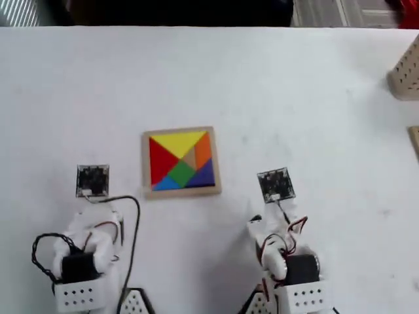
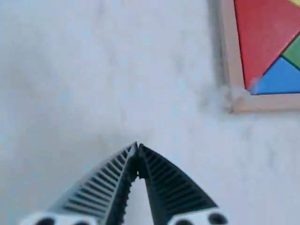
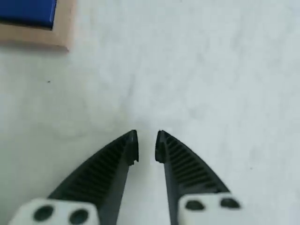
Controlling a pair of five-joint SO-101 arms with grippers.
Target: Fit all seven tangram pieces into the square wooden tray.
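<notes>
High view shows you the tray (image 1: 183,191) on the table (image 1: 294,98), the pieces (image 1: 181,161) lying inside and filling its square. Your left gripper (image 2: 137,149) sits over bare table beside the tray, tips pressed together. Your right gripper (image 3: 146,140), near the tray's opposite side, has its tips slightly apart, holding nothing.

no readable text, labels, numbers or signs anywhere

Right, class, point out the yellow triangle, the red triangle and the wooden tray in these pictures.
yellow triangle (image 1: 179,142): high view, middle of its top face.
red triangle (image 2: 262,33): left wrist view, middle of its visible face.
wooden tray (image 1: 186,192): high view, the rim nearest the arms.
</notes>
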